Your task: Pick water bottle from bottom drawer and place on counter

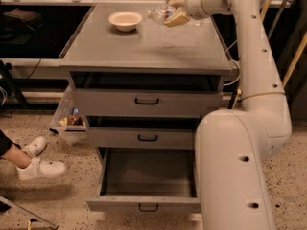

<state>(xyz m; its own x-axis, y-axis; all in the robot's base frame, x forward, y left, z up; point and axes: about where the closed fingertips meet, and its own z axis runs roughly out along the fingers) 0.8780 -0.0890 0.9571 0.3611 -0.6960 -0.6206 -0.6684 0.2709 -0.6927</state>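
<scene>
Hand [173, 9] over far counter [144, 49] opens at water bottle [155, 15], half hiding it.

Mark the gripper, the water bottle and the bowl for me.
gripper [171, 9]: camera view, midway between its fingertips, above the counter's [144, 47] far right, opening at the water bottle.
water bottle [156, 14]: camera view, clear body left of the gripper.
bowl [125, 20]: camera view, its inside.

Gripper [173, 11] with water bottle [157, 14], apparently over counter [144, 49]
</scene>
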